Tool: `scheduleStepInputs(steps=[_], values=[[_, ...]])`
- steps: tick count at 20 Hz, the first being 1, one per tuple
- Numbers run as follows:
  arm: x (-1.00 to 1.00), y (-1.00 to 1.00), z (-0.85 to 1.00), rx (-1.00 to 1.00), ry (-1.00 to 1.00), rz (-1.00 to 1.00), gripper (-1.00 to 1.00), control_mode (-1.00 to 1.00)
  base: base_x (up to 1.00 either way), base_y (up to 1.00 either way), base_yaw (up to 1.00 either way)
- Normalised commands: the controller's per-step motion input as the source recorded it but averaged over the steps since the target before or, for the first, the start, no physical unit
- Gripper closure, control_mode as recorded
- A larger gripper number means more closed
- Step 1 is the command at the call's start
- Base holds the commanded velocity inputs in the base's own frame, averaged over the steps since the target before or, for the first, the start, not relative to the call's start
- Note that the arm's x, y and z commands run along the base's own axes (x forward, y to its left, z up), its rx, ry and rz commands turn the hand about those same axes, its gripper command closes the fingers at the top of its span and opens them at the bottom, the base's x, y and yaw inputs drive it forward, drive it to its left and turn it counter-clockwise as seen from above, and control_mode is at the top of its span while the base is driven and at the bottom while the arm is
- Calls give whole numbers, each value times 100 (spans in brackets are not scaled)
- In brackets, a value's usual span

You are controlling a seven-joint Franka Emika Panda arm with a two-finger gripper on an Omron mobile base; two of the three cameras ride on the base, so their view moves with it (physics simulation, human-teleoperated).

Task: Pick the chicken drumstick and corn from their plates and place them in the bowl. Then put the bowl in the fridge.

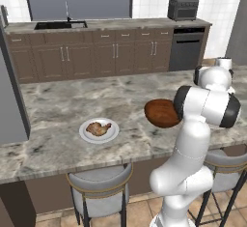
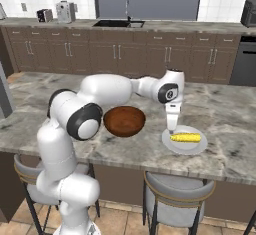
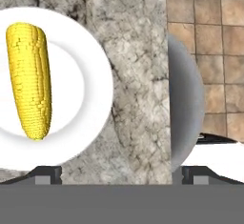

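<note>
The yellow corn (image 2: 186, 138) lies on a white plate (image 2: 172, 146) near the counter's front edge. My gripper (image 2: 171, 125) points straight down just above that plate's left rim, beside the corn and not around it. Seen from the hand, the corn (image 3: 29, 80) lies at the left on its plate (image 3: 93, 89), and my gripper (image 3: 116, 173) is open with nothing between its fingertips (image 3: 45, 173). The reddish-brown bowl (image 2: 125, 120) stands left of the corn plate, close to my arm. The chicken drumstick (image 1: 98, 128) rests on the other plate (image 1: 112, 135), left of the bowl (image 1: 161, 112).
Grey stools (image 2: 177, 194) stand under the counter's front edge, and one seat (image 3: 186, 104) shows below the hand. The fridge's grey side (image 1: 9, 100) rises at the counter's left end. Cabinets, a sink (image 1: 60, 25) and a toaster oven (image 1: 183, 8) line the back wall.
</note>
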Motion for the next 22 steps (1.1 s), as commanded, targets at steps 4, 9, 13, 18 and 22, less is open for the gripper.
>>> scheduleStepInputs(steps=[4,9,13,18,22], values=[[39,-11,-36,0,-6,0,-100,-100,0,0,0],[41,-16,-32,0,-3,0,-100,-100,0,0,0],[27,-24,-20,0,0,0,-100,-100,0,0,0],[12,-22,-14,0,0,0,-100,-100,0,0,0],[20,-25,-17,0,0,0,-100,-100,0,0,0]])
